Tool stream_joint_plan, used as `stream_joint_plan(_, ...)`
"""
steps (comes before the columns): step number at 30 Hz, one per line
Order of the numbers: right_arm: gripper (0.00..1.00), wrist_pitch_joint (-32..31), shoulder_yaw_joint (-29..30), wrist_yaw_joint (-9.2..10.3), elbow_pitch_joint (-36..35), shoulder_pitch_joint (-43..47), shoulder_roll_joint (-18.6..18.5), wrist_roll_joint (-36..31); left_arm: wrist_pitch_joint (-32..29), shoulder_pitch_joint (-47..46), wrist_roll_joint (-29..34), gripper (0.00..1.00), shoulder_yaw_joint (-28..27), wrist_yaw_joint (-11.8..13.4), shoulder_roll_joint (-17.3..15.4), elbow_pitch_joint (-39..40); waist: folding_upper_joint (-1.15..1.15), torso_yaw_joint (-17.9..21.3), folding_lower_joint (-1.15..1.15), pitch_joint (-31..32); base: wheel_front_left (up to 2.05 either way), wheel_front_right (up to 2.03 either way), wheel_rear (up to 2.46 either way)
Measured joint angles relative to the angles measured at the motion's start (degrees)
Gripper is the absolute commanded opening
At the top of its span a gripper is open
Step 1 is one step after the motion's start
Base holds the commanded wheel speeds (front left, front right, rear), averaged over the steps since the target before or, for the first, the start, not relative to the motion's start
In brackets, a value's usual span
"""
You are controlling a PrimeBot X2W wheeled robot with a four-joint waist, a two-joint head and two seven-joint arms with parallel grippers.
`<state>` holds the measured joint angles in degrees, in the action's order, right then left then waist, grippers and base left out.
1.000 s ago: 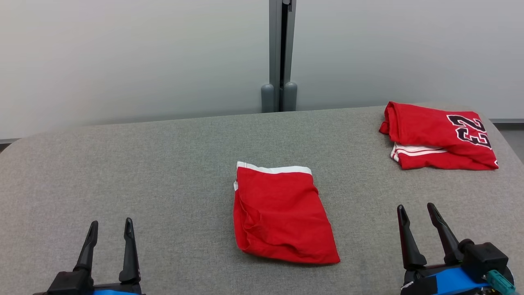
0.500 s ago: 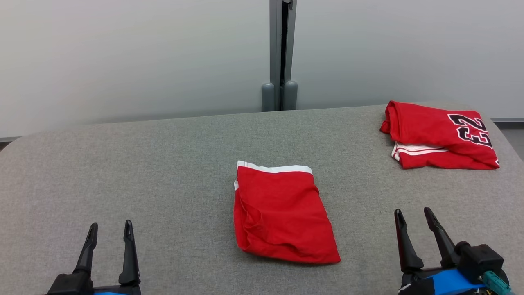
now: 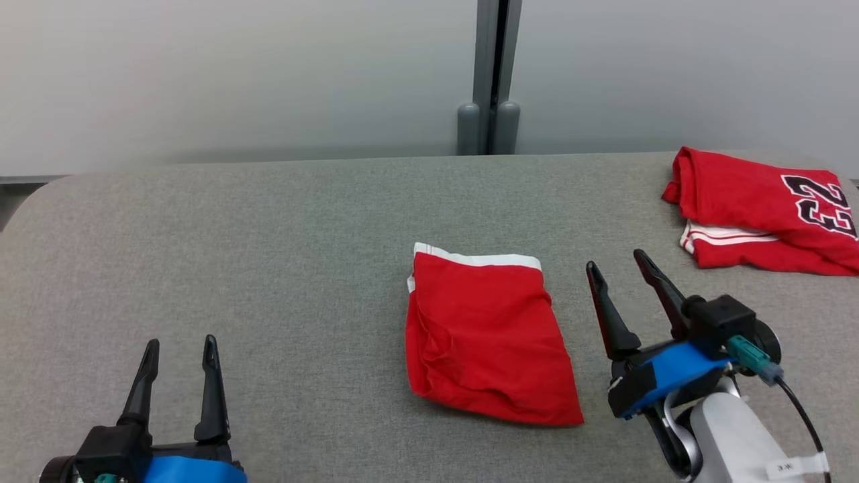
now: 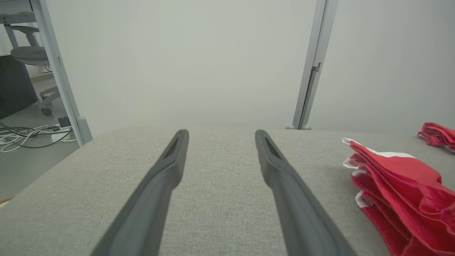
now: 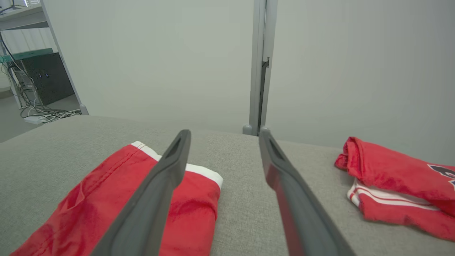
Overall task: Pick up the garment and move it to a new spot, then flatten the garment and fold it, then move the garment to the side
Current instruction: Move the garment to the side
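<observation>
- Straight out from the grey post (image 3: 493, 67), toward the robot, the red garment (image 3: 486, 342) lies folded on the grey cloth-covered table (image 3: 268, 235). Its white band faces the post and its wrinkled red edge faces the robot.
- Right of the post's line, the right gripper (image 3: 614, 259) sits just beside the garment's right edge, apart from the cloth. Its two dark fingers are spread wide, grip nothing and point back toward the post's side of the table.
- Seen from the right wrist, the post (image 5: 261, 64) stands over the gap between those fingers, close to the right-hand one. The garment (image 5: 117, 199) runs behind the left-hand finger, with its white-banded corner showing in the gap.
- Far left of the post, by the table's near edge, the left gripper (image 3: 182, 341) has its fingers set wide with bare table between them, well apart from the garment.
- Well right of the post, at the table's far right, lies a folded red jersey (image 3: 751, 201) with black numerals and white stripes, well apart from the garment.
</observation>
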<state>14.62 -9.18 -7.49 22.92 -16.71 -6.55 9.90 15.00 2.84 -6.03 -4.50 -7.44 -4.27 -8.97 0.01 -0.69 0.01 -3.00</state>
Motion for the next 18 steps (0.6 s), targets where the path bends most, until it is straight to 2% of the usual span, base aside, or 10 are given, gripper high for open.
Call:
stream_joint_plan(6,1.0,-0.44,-3.09,0.0,9.76,-5.66,0.73,0.33,0.0,-1.35,-0.31,1.0,0.53,0.0,0.07,0.03,0.0,-2.13,0.0,-2.39,0.0,0.0,0.0)
stream_joint_plan(18,1.0,0.19,-3.49,0.0,28.88,-10.74,2.43,2.37,-0.01,-4.35,-0.58,1.0,1.62,0.0,0.43,-0.16,0.01,-5.98,0.0,-7.14,0.0,0.0,0.0)
